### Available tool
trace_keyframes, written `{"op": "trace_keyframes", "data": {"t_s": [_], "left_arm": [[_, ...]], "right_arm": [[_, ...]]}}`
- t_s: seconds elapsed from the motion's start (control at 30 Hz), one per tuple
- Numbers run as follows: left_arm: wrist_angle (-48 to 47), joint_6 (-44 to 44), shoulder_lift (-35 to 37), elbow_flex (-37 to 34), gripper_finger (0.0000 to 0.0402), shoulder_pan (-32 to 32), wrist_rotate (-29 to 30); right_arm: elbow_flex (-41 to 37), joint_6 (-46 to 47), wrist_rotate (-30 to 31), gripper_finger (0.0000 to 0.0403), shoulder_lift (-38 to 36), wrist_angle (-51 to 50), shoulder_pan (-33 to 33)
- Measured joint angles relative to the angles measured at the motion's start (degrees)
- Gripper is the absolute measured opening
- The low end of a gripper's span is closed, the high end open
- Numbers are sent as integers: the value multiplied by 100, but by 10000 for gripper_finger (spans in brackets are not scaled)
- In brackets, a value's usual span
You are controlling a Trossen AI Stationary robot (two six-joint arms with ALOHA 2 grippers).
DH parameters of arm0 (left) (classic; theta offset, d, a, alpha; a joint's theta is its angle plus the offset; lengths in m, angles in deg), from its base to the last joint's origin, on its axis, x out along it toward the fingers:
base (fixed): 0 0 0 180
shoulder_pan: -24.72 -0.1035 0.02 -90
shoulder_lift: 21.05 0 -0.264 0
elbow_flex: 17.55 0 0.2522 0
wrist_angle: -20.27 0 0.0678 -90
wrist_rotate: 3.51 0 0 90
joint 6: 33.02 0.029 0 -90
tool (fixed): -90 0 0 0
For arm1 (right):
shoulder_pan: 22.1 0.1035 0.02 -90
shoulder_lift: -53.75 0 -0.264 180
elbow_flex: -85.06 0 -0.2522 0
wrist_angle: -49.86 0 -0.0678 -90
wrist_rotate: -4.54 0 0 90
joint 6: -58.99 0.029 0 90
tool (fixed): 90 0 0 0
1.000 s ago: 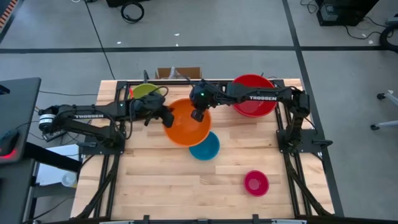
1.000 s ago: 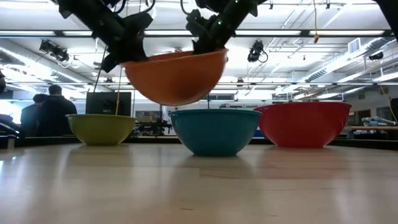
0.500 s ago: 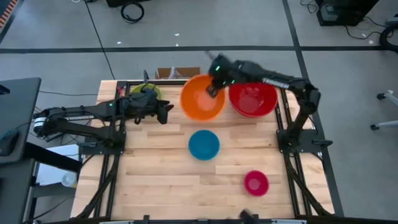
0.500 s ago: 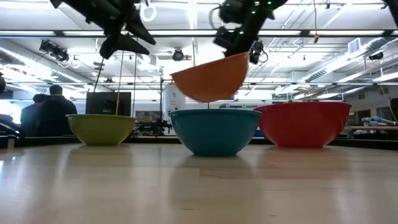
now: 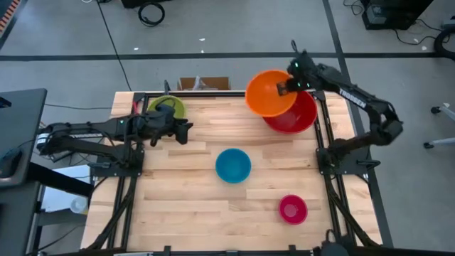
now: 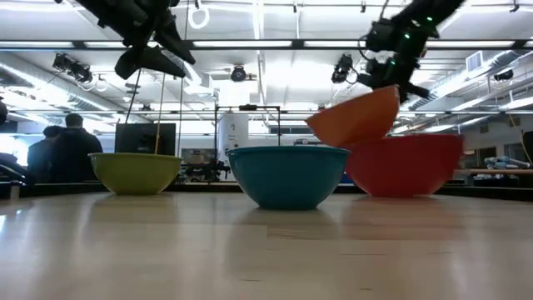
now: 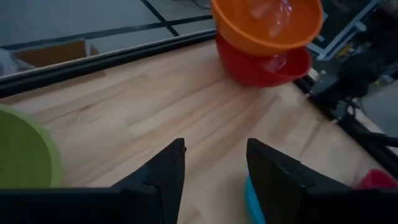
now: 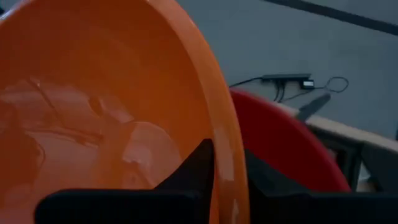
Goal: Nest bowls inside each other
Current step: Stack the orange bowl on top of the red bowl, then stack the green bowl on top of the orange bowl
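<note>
An orange bowl point(image 5: 269, 92) hangs tilted over the far-left rim of the big red bowl point(image 5: 295, 117), which stands at the table's far right. My right gripper point(image 5: 284, 89) is shut on the orange bowl. A teal bowl point(image 5: 233, 165) stands mid-table on its base. A green bowl point(image 5: 167, 108) stands at the far left, and a small pink bowl point(image 5: 293, 208) near the front right. My left gripper point(image 7: 214, 168) hovers open and empty above the table beside the green bowl. My right gripper pinches the orange bowl's rim point(image 8: 229, 155) on the side toward the red bowl. One finger point(image 8: 198, 167) is inside the bowl and the other is outside its wall. The fingers slant down from the far right. The bowl hangs clear, its opening tipped.
A black frame rail point(image 5: 213, 94) runs along the table's far edge, with a cardboard box point(image 5: 204, 83) behind it. Bare wood lies between the green and teal bowls. In the low view, people point(image 6: 62, 146) stand far off behind the table.
My left gripper has opened, let go of the orange bowl's rim and drawn back toward the table's left. My right gripper has swung the orange bowl from above the teal bowl to the far right. The bowl now hangs tipped over the red bowl.
</note>
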Motion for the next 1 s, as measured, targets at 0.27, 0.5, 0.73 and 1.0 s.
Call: {"op": "trace_keyframes", "data": {"t_s": [0.27, 0.5, 0.73, 1.0], "left_arm": [[-11, -2, -71, -2, 173, -107, 55], [-74, -12, -70, -2, 173, -157, 56], [-411, -300, -70, -2, 173, -129, -38], [-1881, -750, -70, -4, 173, -84, -234]], "right_arm": [[-1667, 816, 616, 47, -879, 742, -64], [-2251, 1058, 744, 75, -1039, 974, -65], [-2194, 1230, 812, 190, -1155, 976, -55], [-1693, 1014, 380, 209, -1728, 1211, 85]]}}
